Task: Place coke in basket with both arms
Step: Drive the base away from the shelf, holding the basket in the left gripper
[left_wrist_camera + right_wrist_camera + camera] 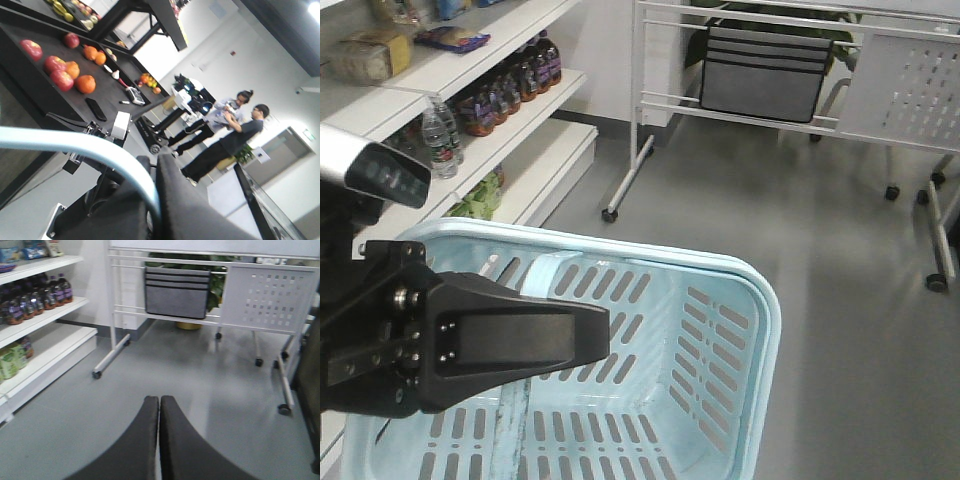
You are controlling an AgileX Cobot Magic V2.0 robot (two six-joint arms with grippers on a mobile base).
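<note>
The pale blue basket (760, 330) fills the lower part of the front view, and what shows of its inside holds nothing. My left gripper (592, 335) reaches in from the left above it. In the left wrist view the left gripper (156, 162) is shut on the basket's swing handle (75, 142), which curves down between the jaws. My right gripper (159, 400) is shut and holds nothing, pointing at the grey floor away from the shelf. No coke with a red label can be made out; the shelf bottles are too small to tell apart.
White shelves on the left carry dark bottles (510, 85), water bottles (440, 135) and green packs (480, 195). A white rack on castors (640, 130) with a grey bag (765, 70) stands behind. Two people (235, 125) stand by dark fruit shelves (65, 70).
</note>
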